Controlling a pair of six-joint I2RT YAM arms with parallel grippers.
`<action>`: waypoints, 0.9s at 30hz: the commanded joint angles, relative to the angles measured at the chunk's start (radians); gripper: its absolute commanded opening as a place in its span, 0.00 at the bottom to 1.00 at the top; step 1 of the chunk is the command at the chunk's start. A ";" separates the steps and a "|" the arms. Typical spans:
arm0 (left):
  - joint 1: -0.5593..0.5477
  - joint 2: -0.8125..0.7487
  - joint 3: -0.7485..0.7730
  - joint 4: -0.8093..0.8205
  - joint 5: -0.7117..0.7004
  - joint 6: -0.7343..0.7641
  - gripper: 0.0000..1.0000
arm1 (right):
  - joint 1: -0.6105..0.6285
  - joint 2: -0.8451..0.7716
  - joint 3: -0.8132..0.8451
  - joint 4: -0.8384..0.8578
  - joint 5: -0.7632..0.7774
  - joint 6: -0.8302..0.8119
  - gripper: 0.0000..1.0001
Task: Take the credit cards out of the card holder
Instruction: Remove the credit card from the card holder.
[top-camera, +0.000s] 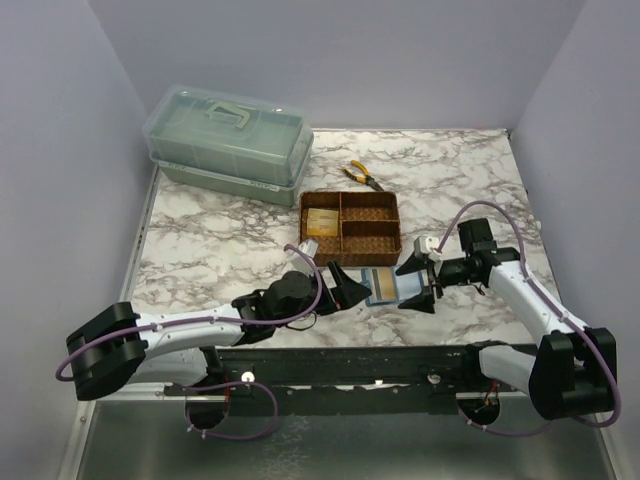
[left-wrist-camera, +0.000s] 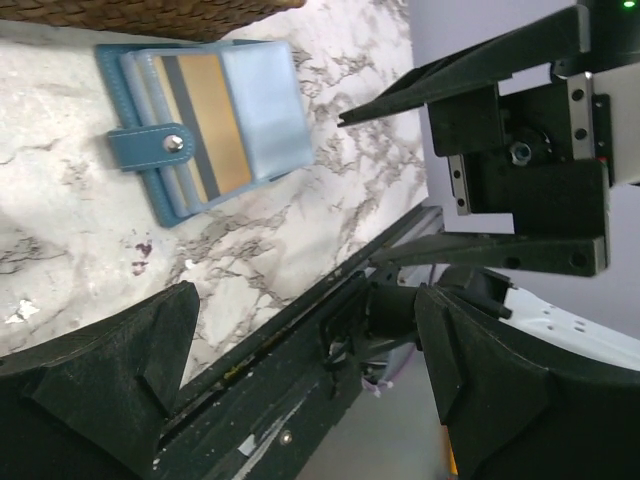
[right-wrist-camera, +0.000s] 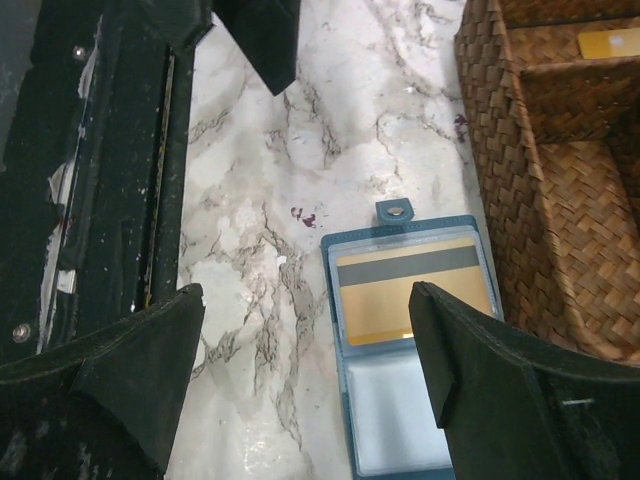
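The teal-blue card holder (top-camera: 385, 287) lies open and flat on the marble table between my two grippers. A gold credit card (right-wrist-camera: 408, 300) with a grey stripe sits in its clear sleeve, and the sleeve below it (right-wrist-camera: 400, 410) looks pale. More yellowish cards (top-camera: 322, 220) lie in the woven tray's left compartment. My left gripper (top-camera: 358, 288) is open and empty just left of the holder (left-wrist-camera: 205, 125), which lies beyond its fingers. My right gripper (right-wrist-camera: 305, 370) is open over the holder's right edge, and its right finger (right-wrist-camera: 500, 390) hides part of the holder.
The brown woven three-compartment tray (top-camera: 390, 238) stands right behind the holder, close to both grippers. Yellow-handled pliers (top-camera: 362, 176) lie farther back. A green lidded box (top-camera: 228, 140) stands at the back left. The black base rail (top-camera: 350, 362) runs along the near edge.
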 joint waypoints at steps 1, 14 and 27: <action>-0.009 0.048 0.007 0.031 -0.034 0.031 0.98 | 0.054 0.007 -0.026 0.087 0.104 0.046 0.90; -0.010 0.231 -0.035 0.242 0.038 0.010 0.94 | 0.200 0.025 -0.068 0.185 0.239 0.085 0.90; 0.012 0.275 -0.121 0.311 -0.045 -0.086 0.83 | 0.390 0.100 -0.121 0.503 0.616 0.241 0.90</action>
